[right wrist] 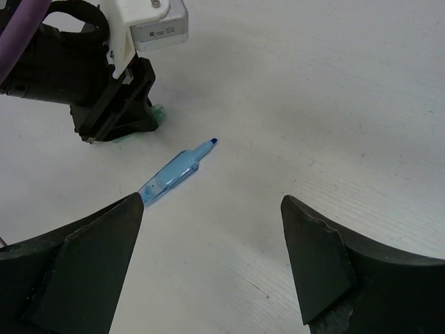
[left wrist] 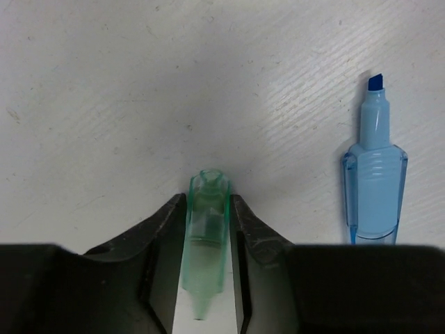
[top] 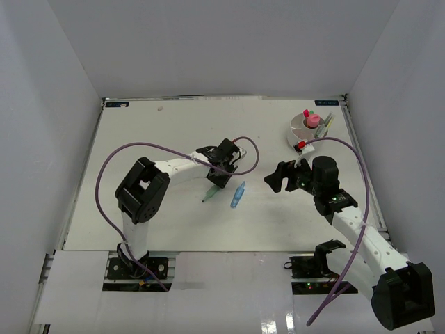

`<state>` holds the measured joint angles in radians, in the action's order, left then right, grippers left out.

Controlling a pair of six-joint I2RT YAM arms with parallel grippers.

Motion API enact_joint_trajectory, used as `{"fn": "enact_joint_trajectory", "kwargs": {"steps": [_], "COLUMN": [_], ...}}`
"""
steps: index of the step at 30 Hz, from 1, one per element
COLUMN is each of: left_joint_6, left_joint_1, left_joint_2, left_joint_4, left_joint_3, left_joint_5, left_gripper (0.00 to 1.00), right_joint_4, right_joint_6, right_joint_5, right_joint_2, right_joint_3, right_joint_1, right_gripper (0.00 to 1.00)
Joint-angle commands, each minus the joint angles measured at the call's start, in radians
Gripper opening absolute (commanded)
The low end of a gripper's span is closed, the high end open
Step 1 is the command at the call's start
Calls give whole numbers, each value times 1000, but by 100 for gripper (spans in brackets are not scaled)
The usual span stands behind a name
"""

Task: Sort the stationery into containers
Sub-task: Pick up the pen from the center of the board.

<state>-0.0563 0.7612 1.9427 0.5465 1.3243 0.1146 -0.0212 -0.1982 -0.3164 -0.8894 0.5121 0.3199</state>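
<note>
A translucent green pen (left wrist: 206, 236) lies on the white table between my left gripper's (left wrist: 208, 209) two black fingers, which press against both of its sides; from above the green pen (top: 208, 194) pokes out below the left gripper (top: 221, 179). An uncapped blue pen (left wrist: 374, 188) lies just to its right, also visible as the blue pen (top: 238, 195) and the blue pen (right wrist: 174, 174). My right gripper (right wrist: 212, 209) hovers wide open and empty right of it, seen from above as the right gripper (top: 277, 179). The round white container (top: 295, 129) stands at the back right, holding a pink-capped glue stick (top: 314, 120) and other small items.
White walls enclose the table on three sides. The left arm's purple cable (top: 247, 149) loops above the pens. The right arm's purple cable (top: 348, 146) arcs close to the container. The right arm's red cable connector sits at the container's near edge.
</note>
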Motion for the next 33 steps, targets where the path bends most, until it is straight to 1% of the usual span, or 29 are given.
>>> {"fn": "enact_joint_trajectory", "kwargs": {"steps": [1,3,6,9,10,15,20,23,27,33], "left_joint_6": [-13,-19,-28,-43,-57,-99,-134,-145,-180,-260], "left_joint_1": [0,1,1,0,1,-2,-8,-16,-19,-28], "left_joint_2": [-1,-19,-69,-117,-155,-273,-421,-506,-588,-657], "left_joint_4": [52,52,47,29,20,-57,-169,-253,-345,-444], "left_joint_3": [12,22,47,65,69,46,-37,-106,-180,-264], "left_joint_5": [-7,-7,-18,-23,-20,-9,0,-32,-72,-67], "left_gripper": [39,34,32,31,31,32,33,33,33,33], "right_joint_4": [-17,-16,-13,-3,-5,-48,-103,-152,-233,-400], "right_joint_6": [16,14,9,5,2,-52,-104,-138,-208,-280], "right_joint_5": [-4,-12,-26,-36,-42,-118,-167,-168,-170,-135], "right_joint_2": [13,12,15,15,15,18,4,-13,-65,-149], "right_joint_3": [3,5,12,25,26,25,16,6,-6,-17], "right_joint_1": [-7,-5,-7,-7,-5,-4,16,44,83,192], "right_gripper": [87,87,87,87,87,87,87,87,86,86]}}
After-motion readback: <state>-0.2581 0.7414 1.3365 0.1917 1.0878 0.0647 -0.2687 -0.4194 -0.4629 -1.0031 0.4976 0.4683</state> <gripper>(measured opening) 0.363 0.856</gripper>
